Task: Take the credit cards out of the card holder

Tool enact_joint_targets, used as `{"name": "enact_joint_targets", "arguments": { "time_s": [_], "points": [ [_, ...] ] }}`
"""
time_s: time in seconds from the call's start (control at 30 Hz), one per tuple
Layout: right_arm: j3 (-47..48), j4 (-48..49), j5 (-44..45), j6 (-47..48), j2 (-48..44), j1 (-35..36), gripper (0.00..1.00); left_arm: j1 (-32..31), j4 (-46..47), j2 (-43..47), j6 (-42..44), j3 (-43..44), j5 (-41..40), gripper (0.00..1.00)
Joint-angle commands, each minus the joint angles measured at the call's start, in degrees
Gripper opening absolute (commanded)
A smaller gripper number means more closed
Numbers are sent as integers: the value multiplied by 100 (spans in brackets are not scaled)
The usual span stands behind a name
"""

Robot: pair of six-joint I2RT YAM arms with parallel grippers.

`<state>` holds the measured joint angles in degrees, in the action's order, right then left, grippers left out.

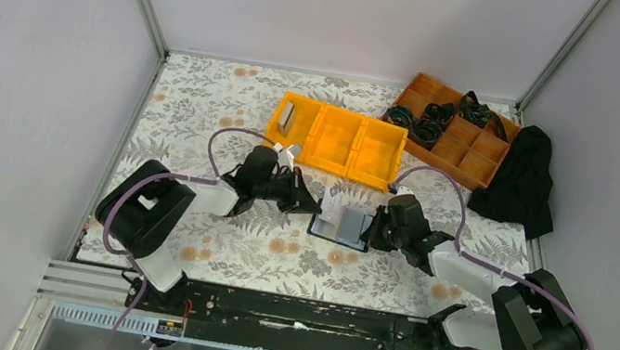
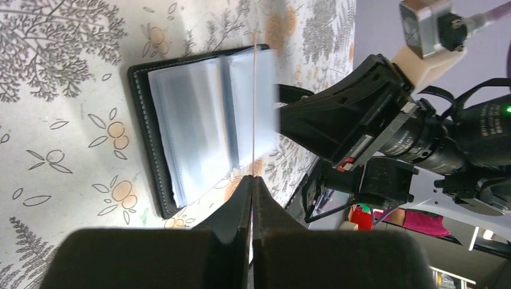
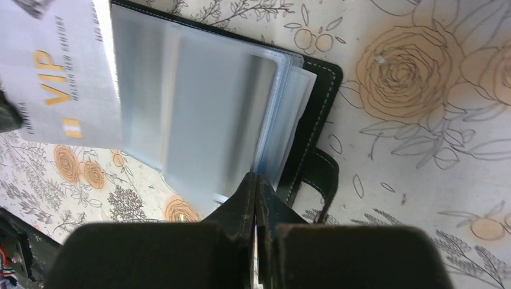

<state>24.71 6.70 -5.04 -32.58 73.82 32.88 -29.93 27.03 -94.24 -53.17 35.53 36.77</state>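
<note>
The black card holder (image 1: 339, 229) lies open on the flowered table between the two arms, clear sleeves up (image 2: 193, 120). My left gripper (image 2: 253, 179) is shut on a pale credit card (image 2: 253, 108), seen edge-on as a thin line over the holder. In the right wrist view this card (image 3: 60, 78) reads VIP and hangs over the holder's left side. My right gripper (image 3: 256, 176) is shut on the edge of the holder's plastic sleeves (image 3: 283, 120), beside the black cover (image 3: 319, 90). From above, the left gripper (image 1: 317, 206) and right gripper (image 1: 370, 229) flank the holder.
A yellow three-compartment bin (image 1: 332, 162) stands just behind the holder, a grey card (image 1: 285, 116) leaning in its left compartment. A brown wooden tray (image 1: 476, 168) with black rings sits at the back right, a black cloth (image 1: 523, 181) beside it.
</note>
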Motion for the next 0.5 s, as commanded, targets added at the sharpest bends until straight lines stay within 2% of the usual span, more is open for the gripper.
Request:
{"name": "enact_joint_targets", "arguments": {
  "time_s": [0.0, 0.07, 0.27, 0.33, 0.47],
  "points": [
    [200, -407, 296, 193, -407, -28, 2, 70, 634, 364, -43, -107, -9, 0],
    [290, -467, 278, 243, -586, -28, 13, 96, 856, 416, -118, -160, 21, 0],
    [503, -367, 104, 385, -1176, -28, 54, 149, 1867, 362, -542, -332, 306, 0],
    [495, -135, -29, 384, -1429, -28, 62, 171, 2435, 300, -807, -445, 442, 0],
    [394, 684, -397, 346, -1865, -29, 72, 196, 3051, 247, -1085, -611, 522, 0]
  ]
}}
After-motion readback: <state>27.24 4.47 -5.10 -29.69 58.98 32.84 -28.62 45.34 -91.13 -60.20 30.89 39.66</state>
